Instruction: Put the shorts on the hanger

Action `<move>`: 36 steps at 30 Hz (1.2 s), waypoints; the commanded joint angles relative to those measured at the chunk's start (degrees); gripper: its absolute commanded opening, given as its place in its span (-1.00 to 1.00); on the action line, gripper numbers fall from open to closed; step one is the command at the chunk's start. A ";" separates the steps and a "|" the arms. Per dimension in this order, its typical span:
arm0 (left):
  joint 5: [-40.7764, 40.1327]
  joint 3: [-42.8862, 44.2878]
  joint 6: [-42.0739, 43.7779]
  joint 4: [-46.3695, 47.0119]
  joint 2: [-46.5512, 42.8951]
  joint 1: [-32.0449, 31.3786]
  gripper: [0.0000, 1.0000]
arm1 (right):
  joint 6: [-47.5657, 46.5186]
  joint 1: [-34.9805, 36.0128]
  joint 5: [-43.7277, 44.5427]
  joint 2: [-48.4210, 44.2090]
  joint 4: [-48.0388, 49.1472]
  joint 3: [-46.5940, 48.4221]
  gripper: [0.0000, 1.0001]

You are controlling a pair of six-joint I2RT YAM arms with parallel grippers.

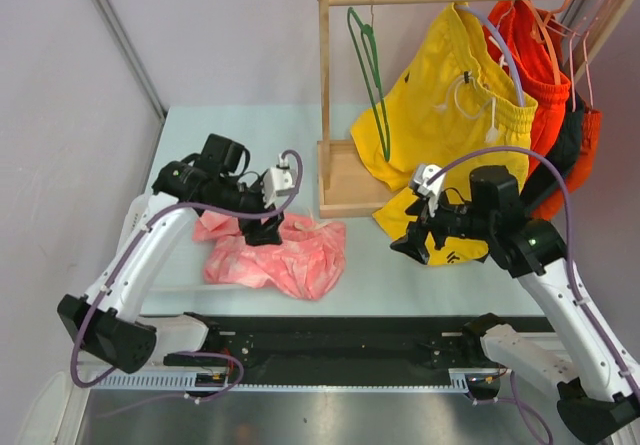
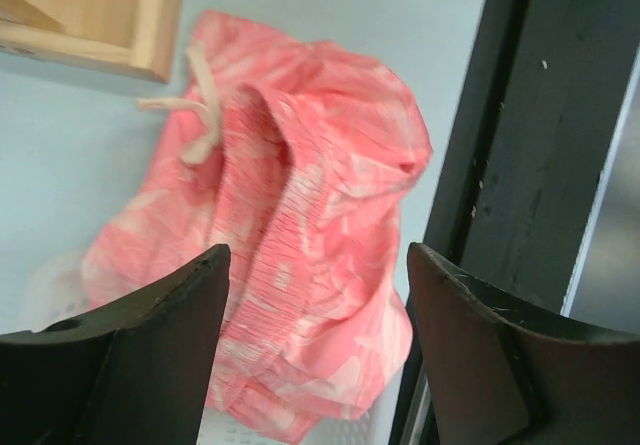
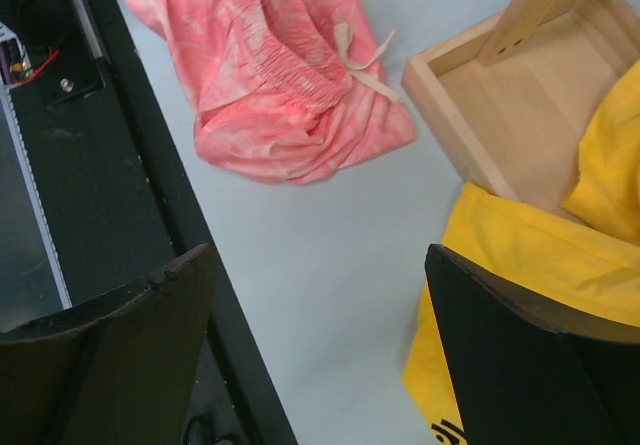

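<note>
The pink mottled shorts [image 1: 295, 255] lie crumpled on the pale table in front of the left arm, waistband and drawstring showing [image 2: 300, 165] [image 3: 270, 75]. My left gripper [image 1: 262, 227] hovers well above them, open, with the fabric seen below the gap [image 2: 317, 255] and nothing pinched. The thin green hanger [image 1: 375, 75] hangs by its hook from the wooden rail, bare. My right gripper [image 1: 412, 247] is open over bare table [image 3: 320, 255], to the right of the pink shorts and beside hanging yellow cloth.
A wooden rack [image 1: 345, 180] stands at the back with a box base [image 3: 520, 115]. Yellow shorts [image 1: 455, 105] and orange-red shorts [image 1: 545, 85] hang from its rail on other hangers. A black rail [image 1: 330, 340] runs along the near edge. A white perforated basket [image 2: 330, 427] shows under the shorts' edge.
</note>
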 commanded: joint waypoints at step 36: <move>-11.37 -26.87 38.48 -15.42 -27.25 -35.94 -1.00 | 7.25 14.69 1.27 11.44 14.75 0.13 0.56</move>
